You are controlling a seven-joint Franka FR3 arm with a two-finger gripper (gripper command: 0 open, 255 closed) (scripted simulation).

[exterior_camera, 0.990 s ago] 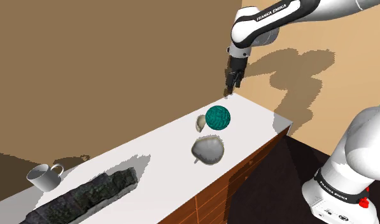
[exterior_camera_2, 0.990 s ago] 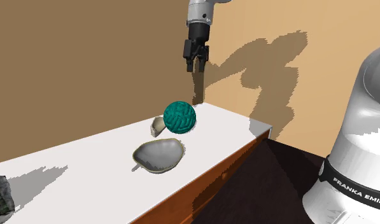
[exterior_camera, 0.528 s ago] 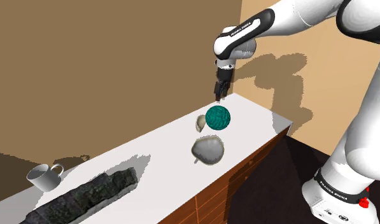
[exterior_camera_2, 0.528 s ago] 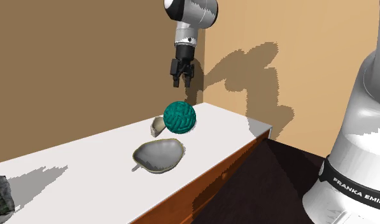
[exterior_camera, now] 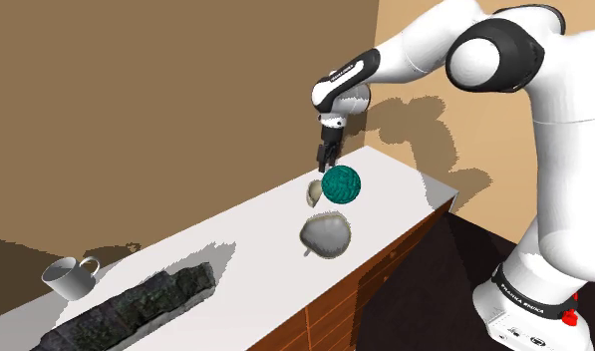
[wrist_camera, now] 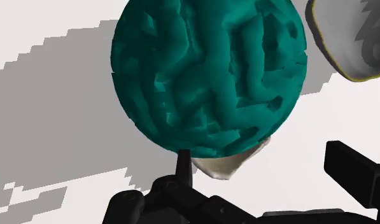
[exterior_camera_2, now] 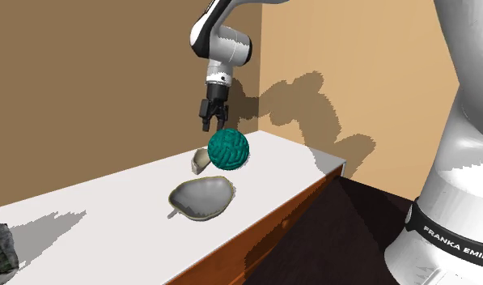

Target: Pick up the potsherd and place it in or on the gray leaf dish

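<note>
Teal ball (exterior_camera: 341,184) sits just beside the pale potsherd (exterior_camera: 314,191) on the counter (exterior_camera: 265,214), with the gray leaf dish (exterior_camera: 326,235) near. The hand (exterior_camera_2: 210,125), apparently spread and empty, has dropped from higher up to just above them, so the grasp is probably next.

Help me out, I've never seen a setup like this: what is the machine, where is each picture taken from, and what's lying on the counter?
It's a white robot arm on a stand, ending in a black two-finger gripper. Two pictures come from cameras standing off to the side. The third comes from a camera on the hand, looking along the fingers. On the white counter lie a teal ball, a small pale potsherd close beside it, a gray leaf-shaped dish, a mug and a long dark rocky lump. The gripper hangs open just above the ball and potsherd, holding nothing.
</note>
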